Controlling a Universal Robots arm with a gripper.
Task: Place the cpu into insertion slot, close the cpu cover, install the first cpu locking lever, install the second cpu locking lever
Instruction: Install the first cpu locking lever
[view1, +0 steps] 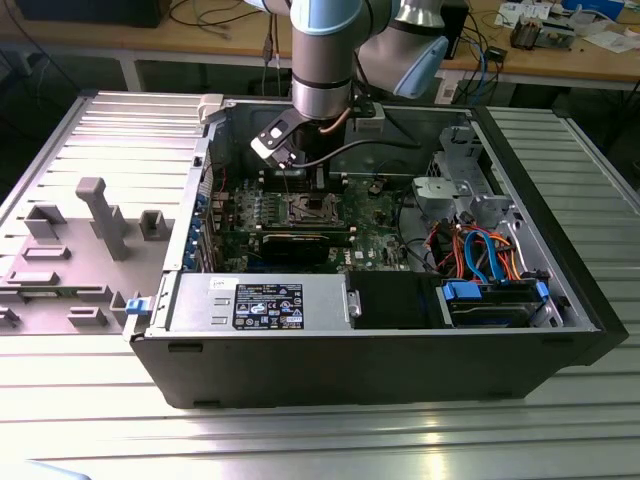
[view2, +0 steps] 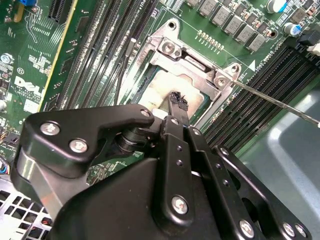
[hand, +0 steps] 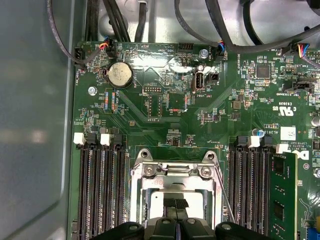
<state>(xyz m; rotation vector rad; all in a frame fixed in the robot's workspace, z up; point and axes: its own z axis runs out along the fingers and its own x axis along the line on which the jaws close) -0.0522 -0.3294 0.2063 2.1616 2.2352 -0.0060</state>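
Observation:
In both wrist views the cpu (view2: 162, 85) (hand: 175, 191) lies with its silver-grey top up in the insertion slot (view1: 315, 208) on the green board. The cpu hides the slot's contact field. The silver cpu cover (view2: 192, 59) (hand: 175, 172) lies down around it, and the chip shows through its square cut-out. One thin locking lever (view2: 280, 102) (hand: 226, 200) sticks out from the socket's corner, away from the frame. My gripper (view2: 176, 98) (hand: 175, 203) (view1: 297, 168) is right over the middle of the cpu with its black fingertips together and nothing visible between them.
Long black memory slots (hand: 100, 185) (hand: 247, 185) flank the socket on both sides, and one holds a green module (hand: 282, 195). Cables (hand: 220, 30) hang past the board's edge. In the exterior view the case walls (view1: 190, 250), the drive cage (view1: 460, 190) and the power supply (view1: 265, 305) surround the board.

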